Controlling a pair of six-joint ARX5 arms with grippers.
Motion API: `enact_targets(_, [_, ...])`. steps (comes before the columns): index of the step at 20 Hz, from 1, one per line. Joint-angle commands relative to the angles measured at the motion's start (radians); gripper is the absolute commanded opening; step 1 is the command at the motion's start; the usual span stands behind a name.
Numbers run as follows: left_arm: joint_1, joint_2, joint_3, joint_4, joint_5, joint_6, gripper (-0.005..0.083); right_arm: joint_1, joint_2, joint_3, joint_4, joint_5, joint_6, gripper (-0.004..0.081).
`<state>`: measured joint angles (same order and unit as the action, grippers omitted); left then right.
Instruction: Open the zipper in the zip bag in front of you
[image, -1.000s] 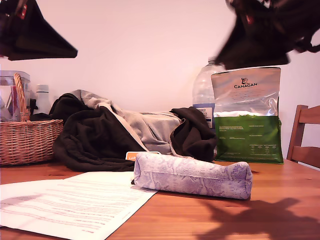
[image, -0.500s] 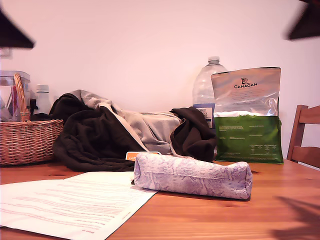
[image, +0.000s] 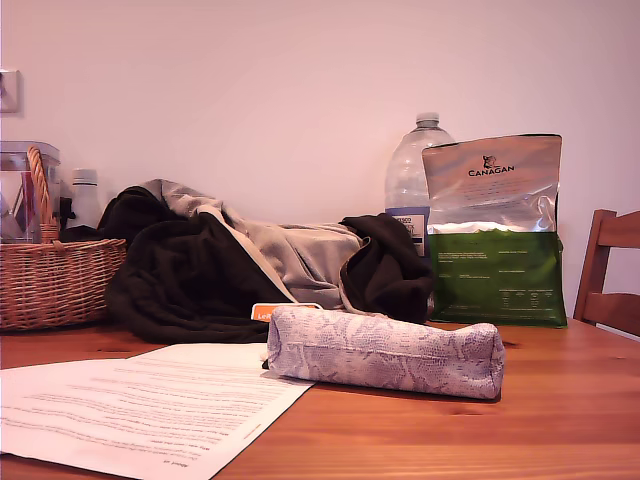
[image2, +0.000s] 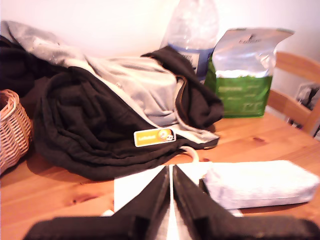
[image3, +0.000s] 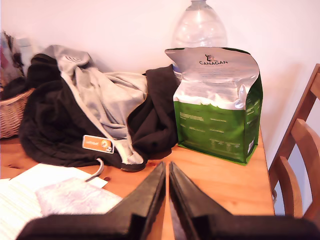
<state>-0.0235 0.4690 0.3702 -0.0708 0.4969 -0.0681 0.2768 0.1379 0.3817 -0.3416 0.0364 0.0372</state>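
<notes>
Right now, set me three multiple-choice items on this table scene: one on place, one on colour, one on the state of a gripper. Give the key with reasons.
1. In the exterior view, where does the zip bag lie?
A. Inside the wicker basket
B. On the table, in front of the heap of clothes
C. On top of the foil bag

2. What colour is the lower half of the foil bag?
A. Green
B. Red
C. Blue

3. How do the jaws of my first gripper stand?
A. Wide open
B. Clamped on the zip bag
C. Shut on nothing

Key: 1 B, it rests partly on the paper, partly on the wood, before the heap of clothes. 2 A, green beneath the silver top. 3 C, the fingers meet and the bag lies apart from them.
</notes>
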Motion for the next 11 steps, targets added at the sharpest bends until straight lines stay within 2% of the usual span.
enact_targets(1, [-0.001, -0.013, -0.011, -0.034, 0.003, 0.000, -0.0019, 0.006, -0.003, -0.014, -0.023, -0.001, 0.008, -0.0013])
enact_targets(10, [-0.001, -0.018, -0.011, -0.233, 0.003, 0.000, -0.0019, 0.006, -0.003, -0.014, -0.301, 0.000, 0.008, -0.0013])
enact_targets(11, [-0.001, -0.018, -0.011, -0.253, 0.003, 0.000, -0.0019, 0.006, -0.003, -0.014, -0.298, 0.000, 0.008, -0.0013])
